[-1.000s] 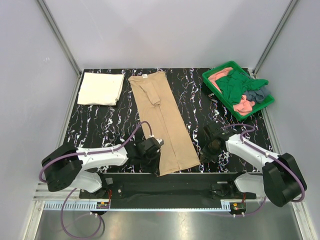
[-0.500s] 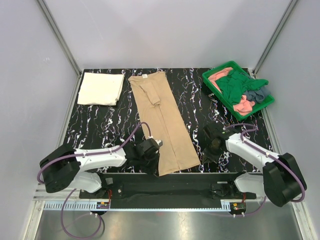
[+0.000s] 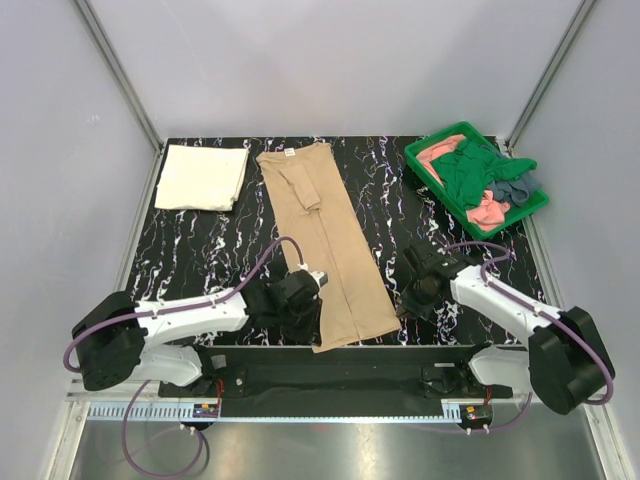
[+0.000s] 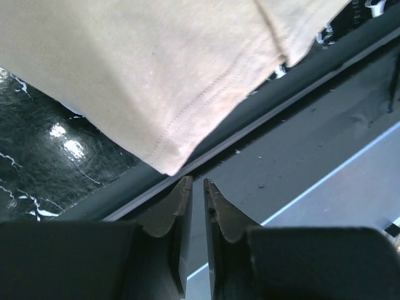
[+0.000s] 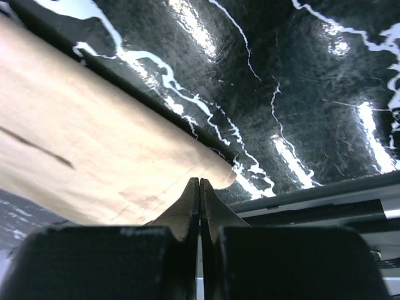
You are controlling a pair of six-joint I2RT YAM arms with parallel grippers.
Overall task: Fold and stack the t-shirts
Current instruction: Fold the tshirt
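The tan t-shirt (image 3: pixel 320 230), folded into a long strip, lies down the middle of the table. My left gripper (image 3: pixel 308 322) hovers at its near left corner (image 4: pixel 169 164), over the table's front edge. Its jaws stand a narrow gap apart and hold nothing (image 4: pixel 195 181). My right gripper (image 3: pixel 410 305) is shut, its tips (image 5: pixel 199 180) at the shirt's near right corner (image 5: pixel 219 170). It holds nothing. The cream-white t-shirt (image 3: pixel 203 177) lies folded at the back left. Dark green (image 3: pixel 470 172), salmon-pink (image 3: pixel 487 210) and grey-blue (image 3: pixel 515 188) t-shirts lie crumpled in the tray.
The green plastic tray (image 3: pixel 425 150) stands at the back right corner. The black marble tabletop (image 3: pixel 215 250) ends at a metal rail (image 4: pixel 262 119) just below the tan shirt's hem. Grey walls enclose the table on three sides.
My left gripper has stayed almost still at the tan shirt's near left corner. My right gripper has hardly moved at the shirt's near right corner.
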